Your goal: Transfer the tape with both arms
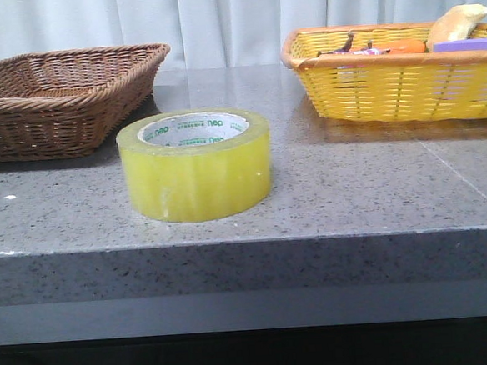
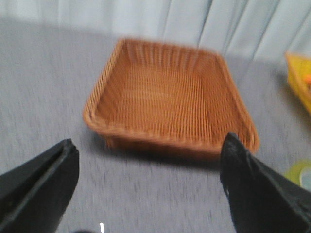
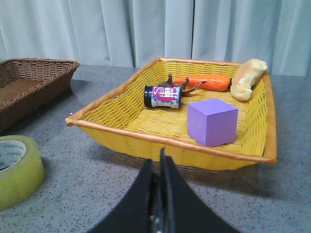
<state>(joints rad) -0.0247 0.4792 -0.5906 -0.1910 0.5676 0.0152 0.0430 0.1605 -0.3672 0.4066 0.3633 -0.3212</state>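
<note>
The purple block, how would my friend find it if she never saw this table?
Look for the yellow basket on the grey table, across from the brown basket. Inside it, near the front rim, sits the purple block, beside a small dark jar lying on its side. It is the only purple thing there, and the only one with flat sides and sharp corners.

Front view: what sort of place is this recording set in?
Probably a staged lab tabletop, not a home: a grey speckled stone-look counter before a pale pleated curtain, with a brown wicker basket and a yellow woven basket of assorted props.
</note>
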